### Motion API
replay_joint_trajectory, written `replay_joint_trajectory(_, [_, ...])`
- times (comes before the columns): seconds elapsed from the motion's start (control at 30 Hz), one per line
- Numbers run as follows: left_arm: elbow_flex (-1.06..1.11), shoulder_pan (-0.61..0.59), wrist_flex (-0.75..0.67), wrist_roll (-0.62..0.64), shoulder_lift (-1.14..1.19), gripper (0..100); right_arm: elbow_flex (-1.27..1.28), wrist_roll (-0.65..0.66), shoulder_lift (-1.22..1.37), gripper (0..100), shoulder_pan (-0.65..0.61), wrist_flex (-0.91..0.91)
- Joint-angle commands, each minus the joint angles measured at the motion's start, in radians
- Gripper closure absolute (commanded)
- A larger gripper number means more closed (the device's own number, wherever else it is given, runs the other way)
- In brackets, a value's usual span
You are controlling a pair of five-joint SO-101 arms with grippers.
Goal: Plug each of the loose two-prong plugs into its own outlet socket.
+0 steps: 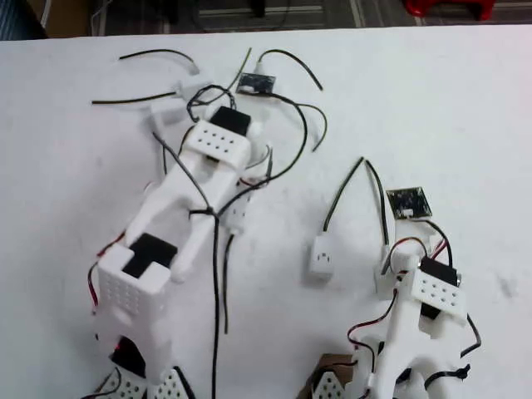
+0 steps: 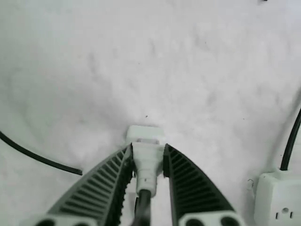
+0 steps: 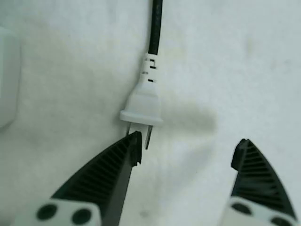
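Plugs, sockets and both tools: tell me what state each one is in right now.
Left tool: shut on the held plug.
Held plug: gripped, front end against a white block; cannot tell whether it is plugged in.
Right tool: open, holding nothing.
Loose plug: lying on the table, prongs bare, unplugged.
Middle socket: slots empty.

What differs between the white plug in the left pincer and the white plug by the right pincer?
The left pincer is shut on its white plastic plug; the right pincer is open, its white two-prong plug lying free on the table. The right plug's prongs are bare; the left plug's are hidden, its front against a white block. Both have black cords.
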Motion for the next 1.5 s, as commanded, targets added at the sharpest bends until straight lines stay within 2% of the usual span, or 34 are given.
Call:
replay_joint_trajectory(0.0, [-0.032,0.010,-0.006,0.009,-0.041,98,-0.005,-0.009,-0.010,69.0,0.007,-0.013])
replay_joint_trajectory(0.53, [0.034,0.010,-0.052,0.012,-0.031,98,-0.005,-0.009,-0.010,69.0,0.007,-0.013])
replay_joint_trajectory(0.8, [-0.048,0.001,-0.011,0.011,0.153,98,-0.005,-0.009,-0.010,69.0,0.007,-0.012])
replay_joint_trajectory(1.03, [-0.107,0.001,0.021,0.003,0.217,97,-0.005,-0.009,-0.010,69.0,0.007,-0.012])
replay_joint_trajectory(1.1, [-0.110,0.001,0.023,0.003,0.214,94,-0.005,-0.009,-0.010,69.0,0.007,-0.012])
replay_joint_trajectory(1.3, [-0.104,0.002,0.083,0.003,0.099,75,-0.005,-0.009,-0.010,69.0,0.007,-0.012])
replay_joint_trajectory(1.47, [-0.100,0.001,0.115,-0.012,0.056,70,-0.003,-0.009,-0.010,69.0,0.005,-0.012])
